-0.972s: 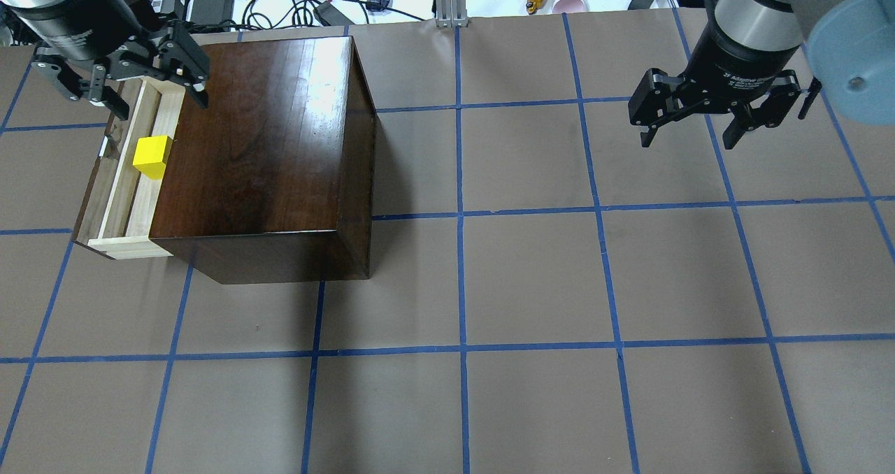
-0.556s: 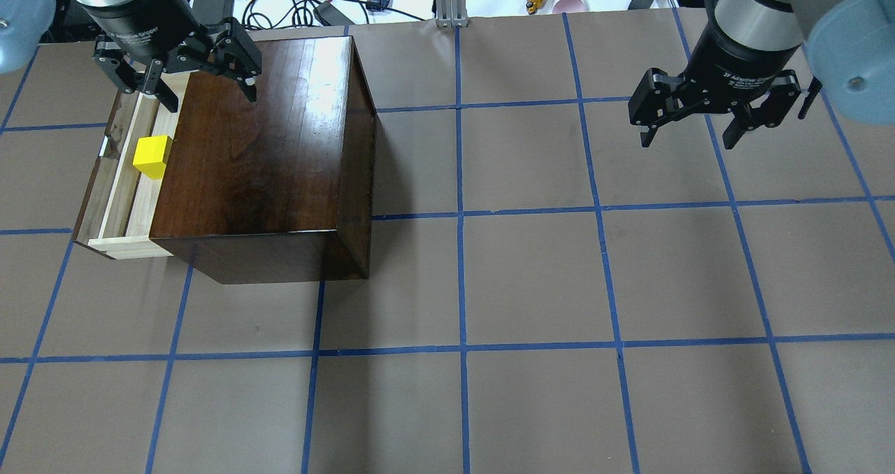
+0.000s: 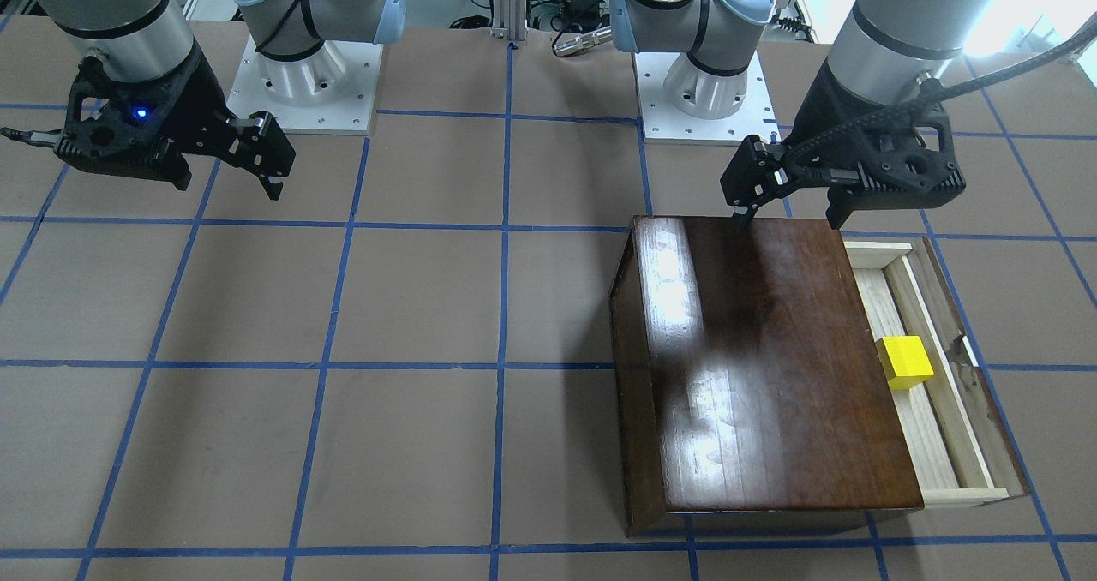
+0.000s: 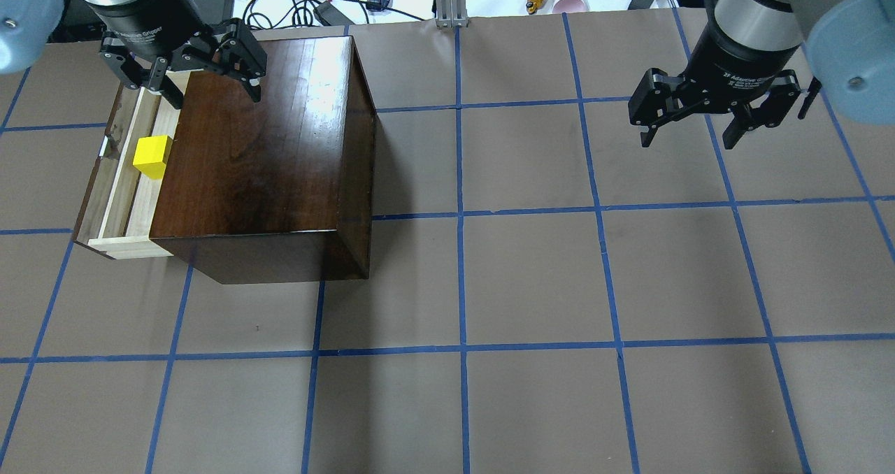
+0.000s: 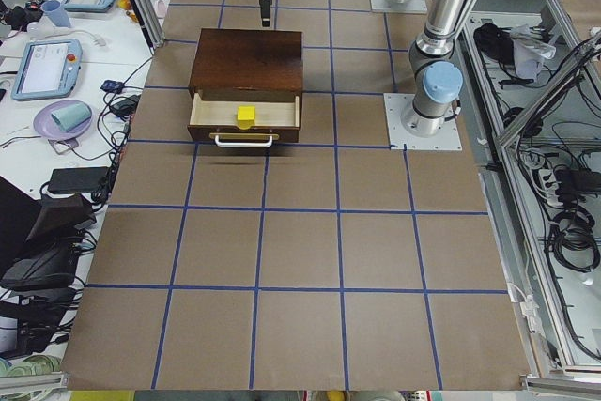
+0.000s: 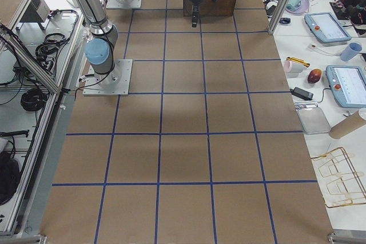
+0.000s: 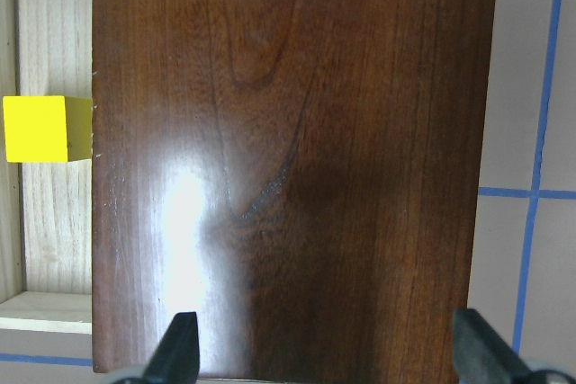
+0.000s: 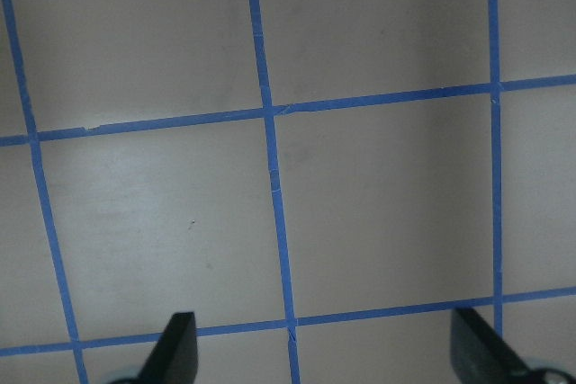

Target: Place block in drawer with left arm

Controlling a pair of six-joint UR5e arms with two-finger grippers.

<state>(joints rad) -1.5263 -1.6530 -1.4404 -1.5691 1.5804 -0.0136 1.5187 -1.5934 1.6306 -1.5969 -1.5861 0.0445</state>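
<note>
Brown paper-covered table with a blue tape grid (image 4: 531, 278). On its left side sits the glossy dark-brown wooden box (image 4: 266, 145), drawer side facing left. The drawer, a shallow tray of pale unfinished wood with a dark brown front panel (image 4: 124, 208), stands pulled out partway to the left.

My left arm, silver with a ribbed black cable looping over the wrist (image 3: 900, 41), reaches over the box. Its black two-finger left gripper (image 4: 214, 98) hangs above the box top, right of the open tray. Fingers spread wide, nothing between them. My right gripper (image 4: 689, 140) hangs over bare table on the right, well apart from the box, also spread wide and empty.

Small bright yellow cuboid block (image 4: 152, 156): lying on the drawer floor, roughly midway along the tray, close against the box's front edge. Touching it or not, cannot tell. Apart from both grippers.

Judgement: placement looks done, so the step in hand is getting clear. To do it well:
- Keep the fingers spread and stay above the box top.
- Travel away from the tray, not across it.
- Avoid brushing the box or the front panel, so the drawer is not jogged.
</note>
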